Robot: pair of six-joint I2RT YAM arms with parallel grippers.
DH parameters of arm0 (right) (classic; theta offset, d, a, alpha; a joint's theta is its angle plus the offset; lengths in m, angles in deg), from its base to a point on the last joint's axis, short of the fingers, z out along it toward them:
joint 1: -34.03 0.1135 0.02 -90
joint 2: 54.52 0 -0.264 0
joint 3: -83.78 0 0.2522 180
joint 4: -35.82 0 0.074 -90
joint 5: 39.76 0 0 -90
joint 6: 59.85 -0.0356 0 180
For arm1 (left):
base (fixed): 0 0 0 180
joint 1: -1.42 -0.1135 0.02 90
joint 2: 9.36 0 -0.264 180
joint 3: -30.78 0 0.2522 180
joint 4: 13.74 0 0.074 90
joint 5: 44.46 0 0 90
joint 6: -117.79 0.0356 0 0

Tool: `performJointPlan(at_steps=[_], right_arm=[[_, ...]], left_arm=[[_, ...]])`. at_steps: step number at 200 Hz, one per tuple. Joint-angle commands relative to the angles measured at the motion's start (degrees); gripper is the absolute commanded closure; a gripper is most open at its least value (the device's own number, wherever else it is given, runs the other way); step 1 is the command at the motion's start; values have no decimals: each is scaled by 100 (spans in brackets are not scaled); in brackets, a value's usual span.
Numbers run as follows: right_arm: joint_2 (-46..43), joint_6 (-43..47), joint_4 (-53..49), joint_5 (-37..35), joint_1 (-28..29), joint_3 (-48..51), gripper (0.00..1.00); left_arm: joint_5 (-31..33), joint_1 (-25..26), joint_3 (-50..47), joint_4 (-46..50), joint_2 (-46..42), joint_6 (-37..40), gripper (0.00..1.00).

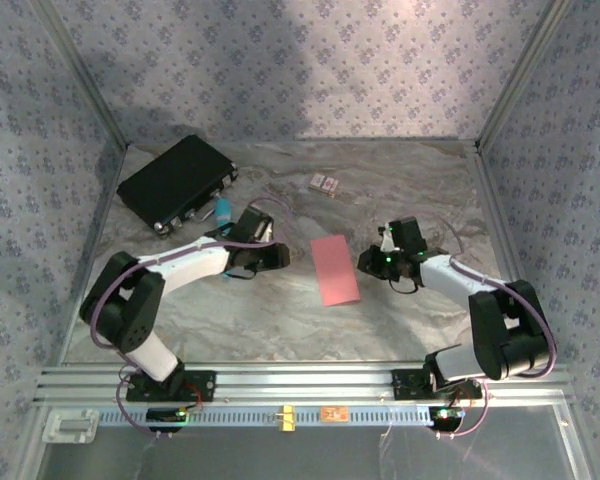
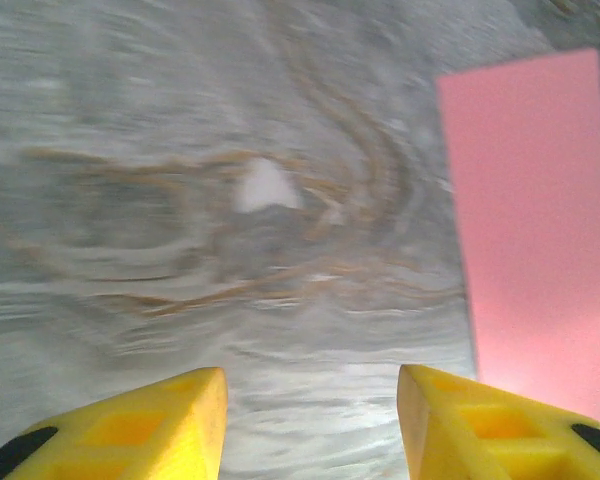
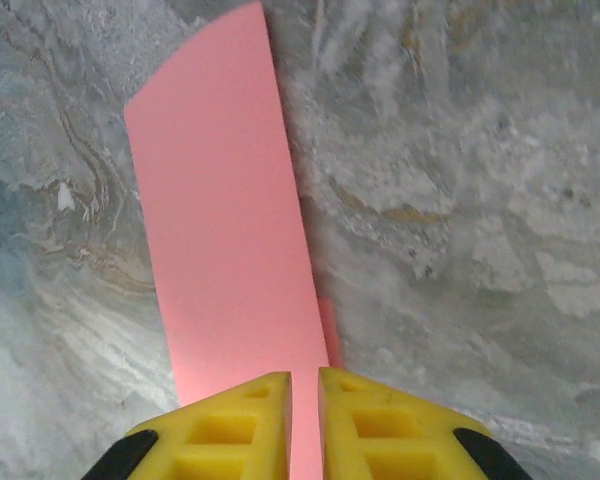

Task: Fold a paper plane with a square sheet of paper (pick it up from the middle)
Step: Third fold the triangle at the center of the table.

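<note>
The pink sheet of paper [image 1: 334, 268] is lying folded into a long strip on the marble desk [image 1: 420, 190], between the two arms. The left hand [image 2: 310, 390] is hovering half-wide over bare desk just beside it, holding nothing. The right hand [image 3: 305, 385] is sitting nearly closed over the sheet's end; I cannot tell whether it is pinching it.

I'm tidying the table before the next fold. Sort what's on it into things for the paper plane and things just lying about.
For the job:
- the pink sheet of paper, already folded into a narrow rectangle

Just lying about:
- the black case
- the teal marker beside the case
- the small patterned card
</note>
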State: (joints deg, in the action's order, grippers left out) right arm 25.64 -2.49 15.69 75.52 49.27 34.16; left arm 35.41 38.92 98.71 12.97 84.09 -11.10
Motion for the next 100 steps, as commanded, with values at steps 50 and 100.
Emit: performJointPlan(at_steps=[50, 100], right_arm=[[817, -160, 596, 1418, -139, -52, 92], [1464, -288, 762, 1238, -69, -10, 92]], left_arm=[[-714, 294, 494, -382, 614, -261, 52], [-832, 293, 496, -380, 661, -236, 52]])
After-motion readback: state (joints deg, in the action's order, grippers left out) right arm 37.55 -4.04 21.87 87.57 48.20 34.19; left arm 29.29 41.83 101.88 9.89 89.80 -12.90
